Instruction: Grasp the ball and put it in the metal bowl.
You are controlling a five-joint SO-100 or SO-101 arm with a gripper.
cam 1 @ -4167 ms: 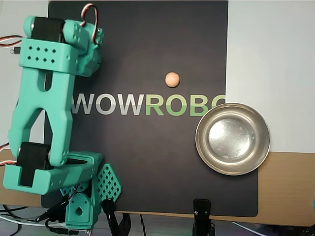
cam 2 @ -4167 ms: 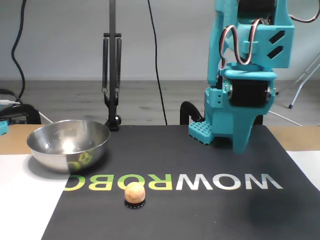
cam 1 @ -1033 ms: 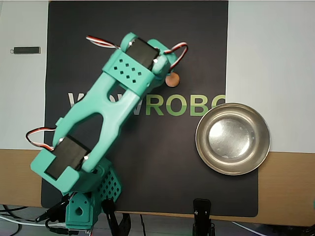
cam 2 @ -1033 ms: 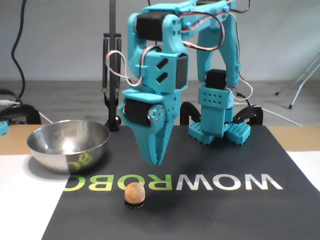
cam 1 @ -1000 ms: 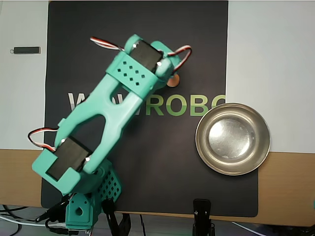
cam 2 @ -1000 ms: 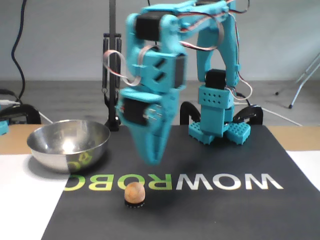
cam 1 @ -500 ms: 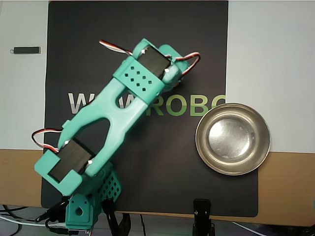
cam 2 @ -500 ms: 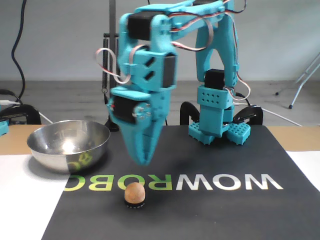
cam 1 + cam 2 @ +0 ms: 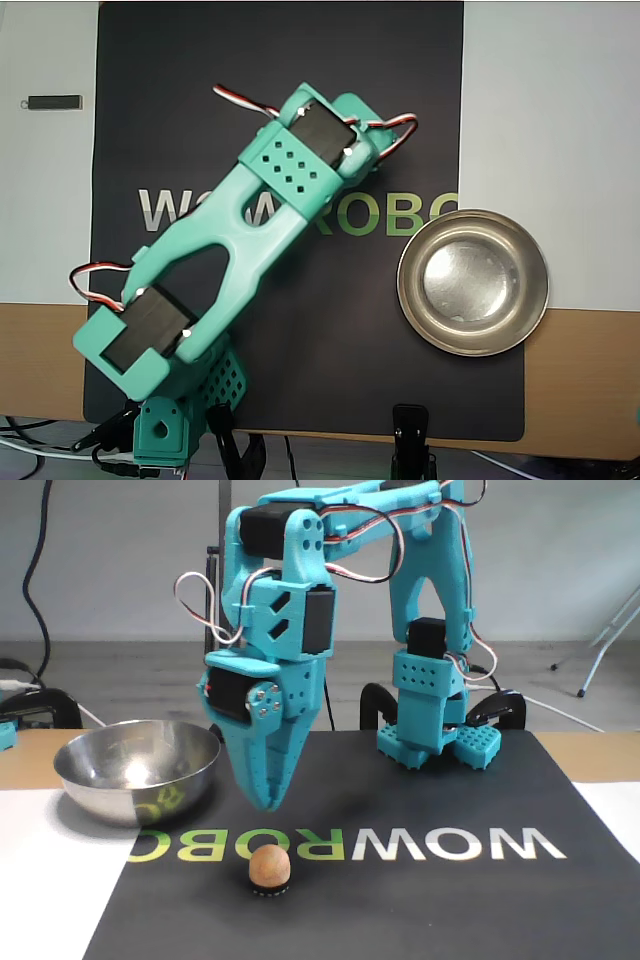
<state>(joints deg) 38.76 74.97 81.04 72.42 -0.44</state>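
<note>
Hanging above the ball [image 9: 269,867], your gripper [image 9: 268,798] holds nothing; its jaws are shut. Only the fixed view shows the ball, on the black mat [image 9: 420,900]; overhead, the arm [image 9: 250,235] hides it. The metal bowl [image 9: 473,283] sits empty, well apart.

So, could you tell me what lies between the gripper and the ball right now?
Nothing: in the fixed view only empty air separates the gripper from the ball on the black mat beneath. The overhead view hides the ball under the arm.
</note>
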